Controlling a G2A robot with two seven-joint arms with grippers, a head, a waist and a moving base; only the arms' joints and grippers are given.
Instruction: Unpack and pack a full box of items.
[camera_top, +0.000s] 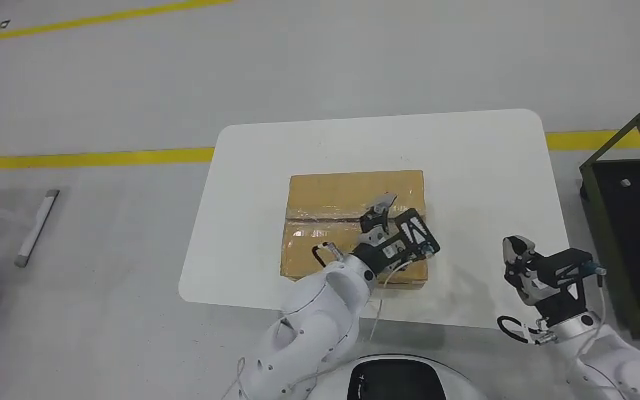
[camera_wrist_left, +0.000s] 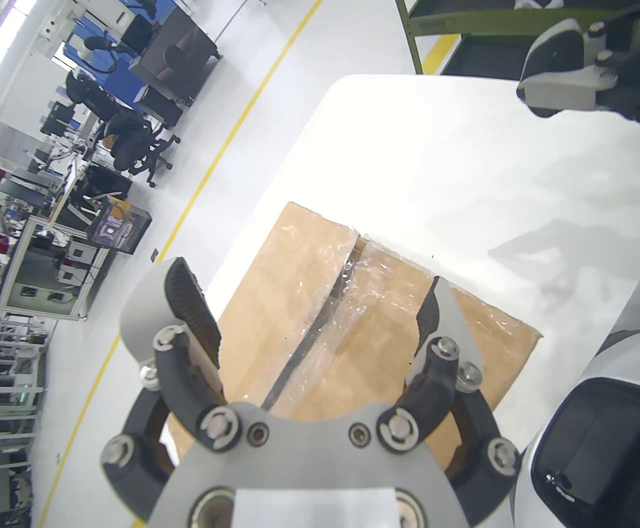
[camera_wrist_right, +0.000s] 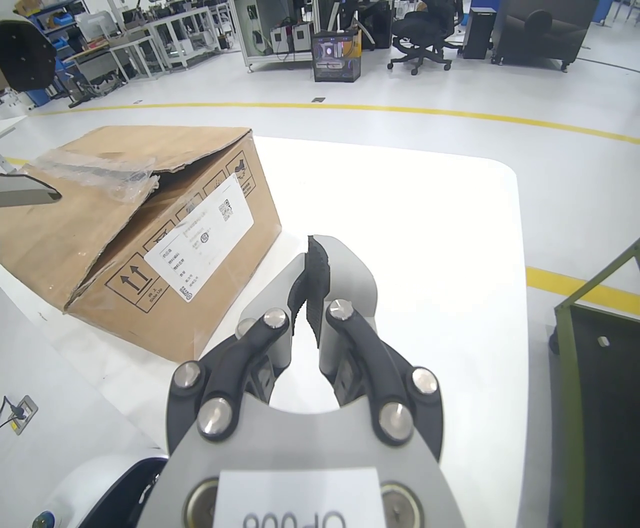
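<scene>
one cardboard box (camera_top: 330, 200) sits mid-surface (camera_top: 480, 150), its taped seam running left to right. the left gripper (camera_wrist_left: 306, 280) hangs directly above that seam near the box's right end, fingers spread wide, so it's clearly the nearer arm. the right gripper (camera_wrist_right: 312, 272) sits off to the right, well apart, fingers pressed together.

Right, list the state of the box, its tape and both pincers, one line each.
Box: upright, flaps nearly shut, seam gaping.
Tape: split along the seam, edges loose.
Left pincer: open, empty, over the box.
Right pincer: shut, empty, beside the box.
</scene>
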